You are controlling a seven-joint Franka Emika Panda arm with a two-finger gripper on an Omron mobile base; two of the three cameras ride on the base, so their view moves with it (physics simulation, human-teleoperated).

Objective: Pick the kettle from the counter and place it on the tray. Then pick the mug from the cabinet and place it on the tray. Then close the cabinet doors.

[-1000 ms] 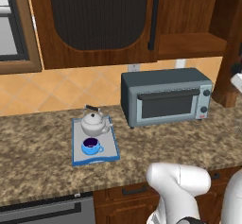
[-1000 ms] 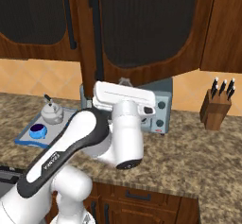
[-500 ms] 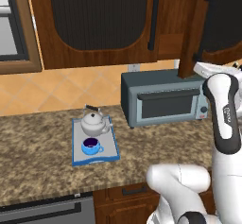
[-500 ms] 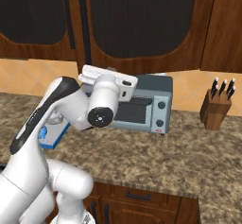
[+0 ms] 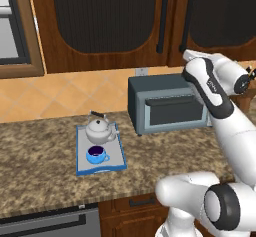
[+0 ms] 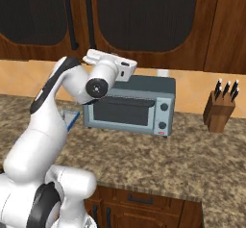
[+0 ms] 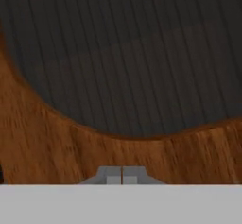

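A: Status? Kettle [image 5: 98,129] and mug [image 5: 96,154] both sit on the tray [image 5: 81,167], mug at 6 o'clock of the kettle, touching or nearly. Tray rests on the counter [image 5: 40,171], at 9 o'clock of the toaster oven [image 5: 165,105].

B: Gripper [image 7: 122,176]?

A: Jaws pressed together, nothing in them. Hand view has it right up against a cabinet door [image 7: 71,142], wood below the arched mesh panel.

B: Doors?

A: Both cabinet doors [image 5: 105,26] look flush from the left base view, handles [image 5: 161,20] side by side at 12 o'clock of the oven. Probably last step, near done.

B: Risks?

A: Can't tell if the door is fully seated; pulling off early could leave it ajar. Pushing harder with closed fingers could slip across the panel. Elbow swings above the oven, so a careless retreat might clip it or the knife block [image 6: 219,110].
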